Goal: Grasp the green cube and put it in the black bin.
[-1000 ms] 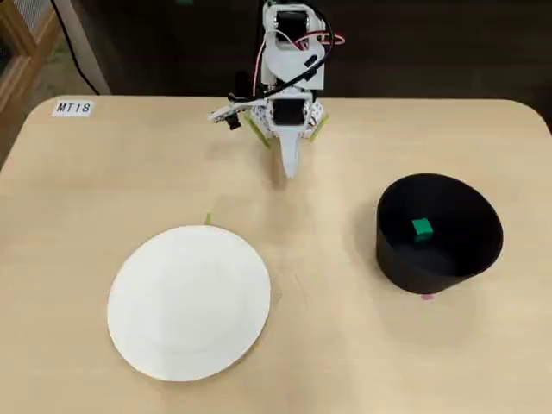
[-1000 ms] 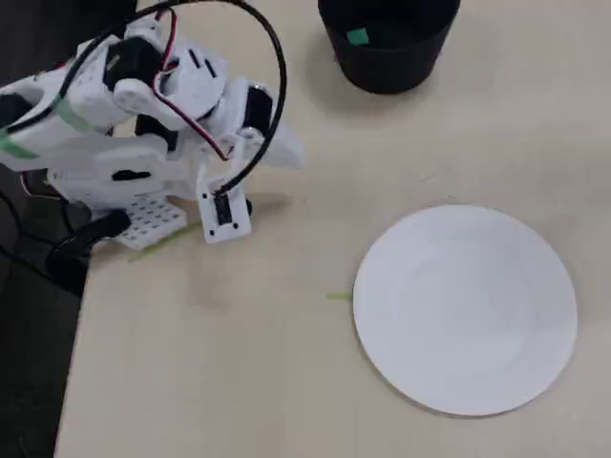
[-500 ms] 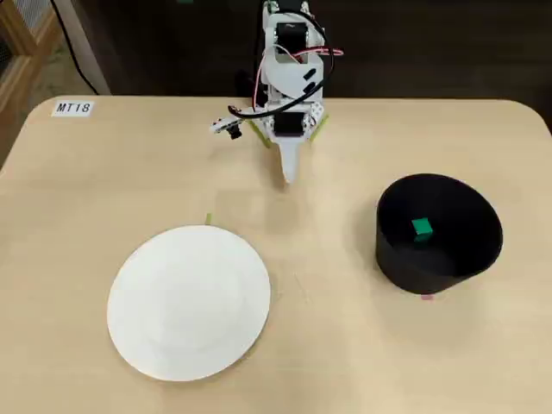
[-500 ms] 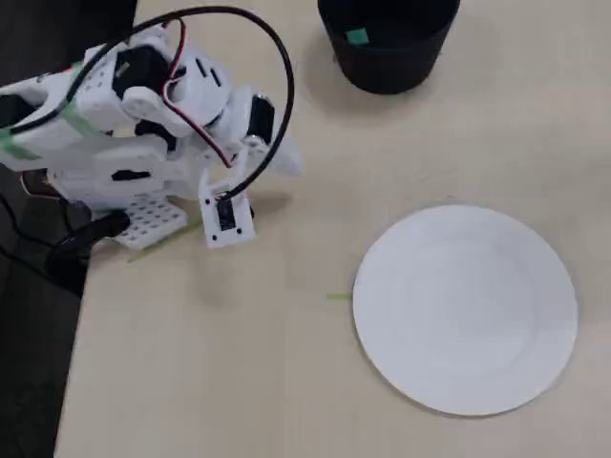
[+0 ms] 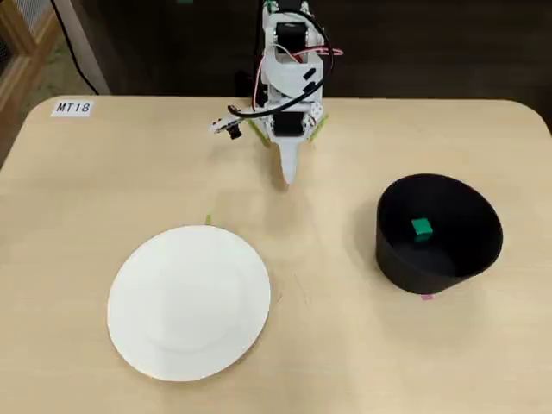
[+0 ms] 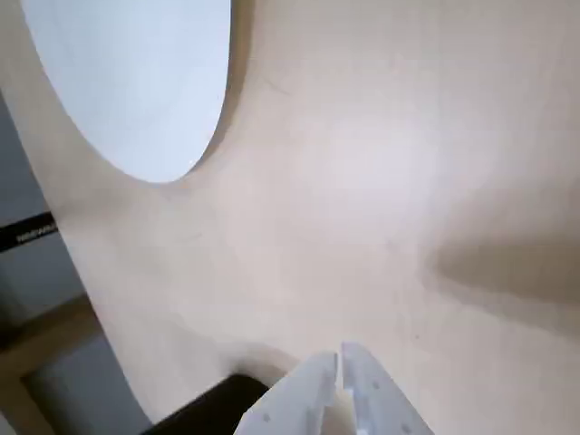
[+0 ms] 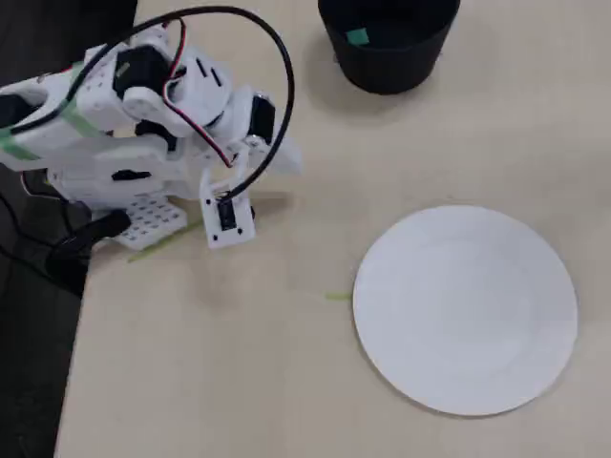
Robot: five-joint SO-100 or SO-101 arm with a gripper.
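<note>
The green cube lies inside the black bin at the right of a fixed view; in another fixed view the green cube shows inside the black bin at the top edge. My white arm is folded back near the table's far edge, well away from the bin. The gripper points down at the table, shut and holding nothing; its tip rests low near the arm's base. In the wrist view the gripper has its two white fingers pressed together over bare table.
A flat white plate lies on the light wooden table, front left in one fixed view, also seen as the plate and the plate. A label reading MT18 sits at the far left corner.
The arm has stayed almost still in its folded pose over the last second. The cube stays in the bin.
</note>
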